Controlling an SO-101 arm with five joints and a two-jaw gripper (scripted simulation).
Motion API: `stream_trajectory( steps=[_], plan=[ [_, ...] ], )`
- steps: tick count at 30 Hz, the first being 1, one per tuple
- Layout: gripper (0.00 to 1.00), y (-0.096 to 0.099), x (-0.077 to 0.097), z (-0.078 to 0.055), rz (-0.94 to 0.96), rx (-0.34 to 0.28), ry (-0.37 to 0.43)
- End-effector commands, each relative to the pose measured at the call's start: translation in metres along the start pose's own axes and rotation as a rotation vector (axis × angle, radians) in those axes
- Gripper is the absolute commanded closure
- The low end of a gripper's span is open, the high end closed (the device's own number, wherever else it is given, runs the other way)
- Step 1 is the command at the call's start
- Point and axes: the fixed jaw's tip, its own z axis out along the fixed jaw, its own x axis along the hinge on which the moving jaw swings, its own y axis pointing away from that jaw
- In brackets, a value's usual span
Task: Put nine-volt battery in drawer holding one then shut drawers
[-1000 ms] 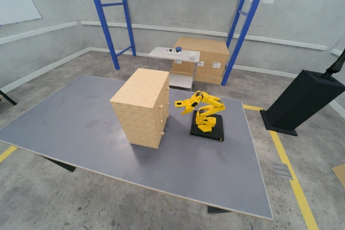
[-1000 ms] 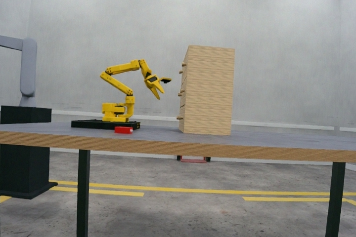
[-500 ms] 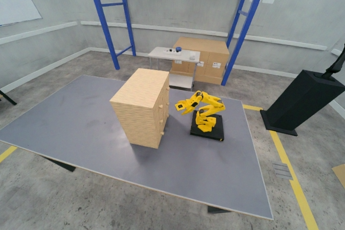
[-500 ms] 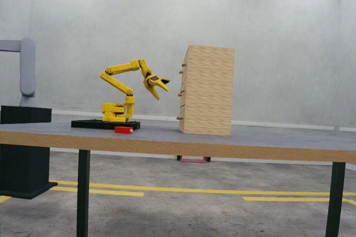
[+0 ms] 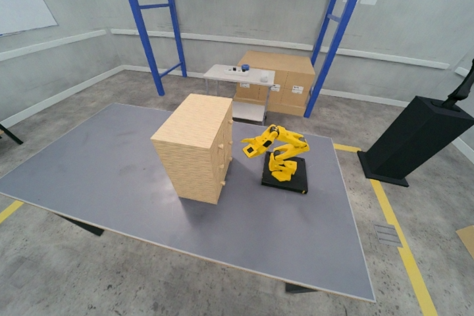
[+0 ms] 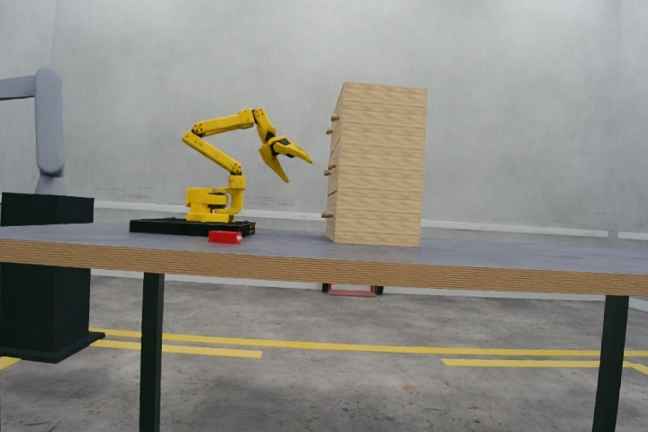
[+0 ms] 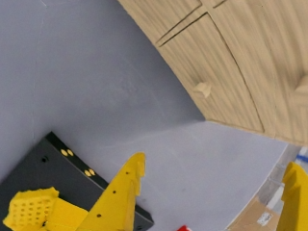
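The nine-volt battery [image 6: 223, 237] [image 7: 182, 228] is a red block with a pale end. It lies on the table beside the arm's base, and only its corner shows at the bottom edge of the wrist view. It is not visible in the top view. The wooden drawer cabinet [image 5: 189, 156] [image 6: 381, 167] [image 7: 217, 63] stands upright with its knobs facing the arm. Its drawers look shut, and their contents are hidden. My gripper [image 5: 244, 147] [image 6: 299, 171] [image 7: 215, 161] is open and empty, in the air between the base and the cabinet's front, tilted downward.
The black base plate [image 5: 282, 185] [image 6: 166, 228] [image 7: 72, 178] carries the arm and is close to the battery. The grey table [image 5: 133, 186] [image 6: 283, 247] [image 7: 96, 72] extends around the cabinet and the base. A shelf trolley [image 5: 222, 76] and cardboard boxes [image 5: 278, 61] stand beyond the table.
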Motion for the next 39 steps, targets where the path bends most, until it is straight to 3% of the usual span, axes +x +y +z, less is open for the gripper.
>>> stream_trajectory(
  steps=[1,39],
  plan=[
    [0.50,0.0037,0.0016,0.0008,-0.103,-0.014,0.002],
    [0.50,0.0034,0.0042,0.0008,-0.958,-0.019,-0.017]
  ],
)
